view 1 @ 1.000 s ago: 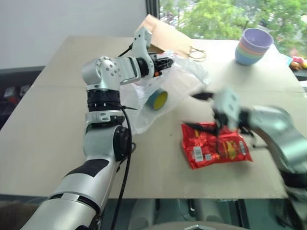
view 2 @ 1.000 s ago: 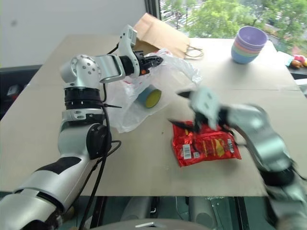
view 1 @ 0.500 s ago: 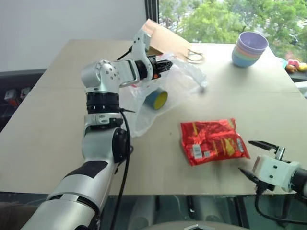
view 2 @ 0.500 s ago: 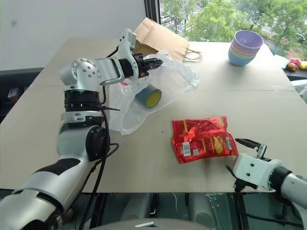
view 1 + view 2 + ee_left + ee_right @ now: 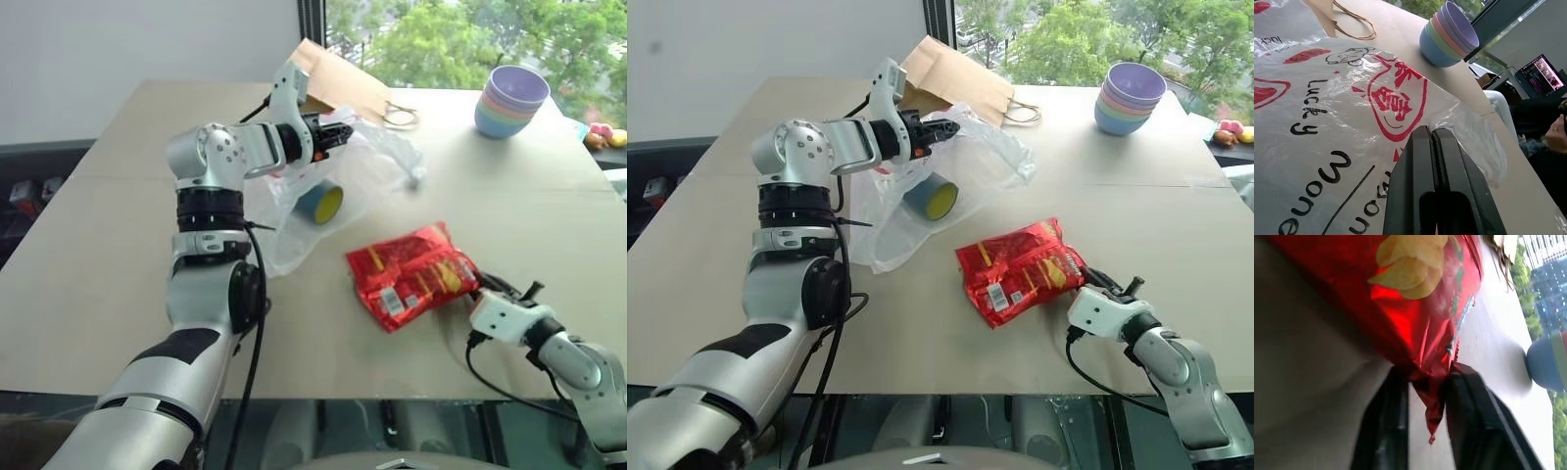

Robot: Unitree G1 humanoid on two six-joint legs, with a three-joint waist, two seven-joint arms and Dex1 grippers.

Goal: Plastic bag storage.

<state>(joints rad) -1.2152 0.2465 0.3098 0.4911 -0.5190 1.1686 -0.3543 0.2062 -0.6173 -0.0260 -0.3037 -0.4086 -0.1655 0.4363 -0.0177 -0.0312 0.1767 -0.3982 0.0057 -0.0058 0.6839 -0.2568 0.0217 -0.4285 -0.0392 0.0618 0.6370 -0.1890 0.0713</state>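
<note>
Left gripper (image 5: 945,123) raised over the bench (image 5: 1176,211), jaws pressed together pinching the plastic bag (image 5: 985,157) draped beside the brown paper bag (image 5: 955,69); right gripper (image 5: 474,285) low, jaws clamped on the red snack packet (image 5: 411,274) corner.

A broad beige worktop (image 5: 108,284) fills the middle of the room, a faint seam running across it from left to right. Behind it on the far left stands a plain pale wall (image 5: 147,39). To the right of a dark window post (image 5: 312,20), a window (image 5: 441,29) looks out on green trees (image 5: 1087,34) — daylight comes in from that side. At the far left, beyond the worktop's edge, sits dark grey furniture (image 5: 24,181).
</note>
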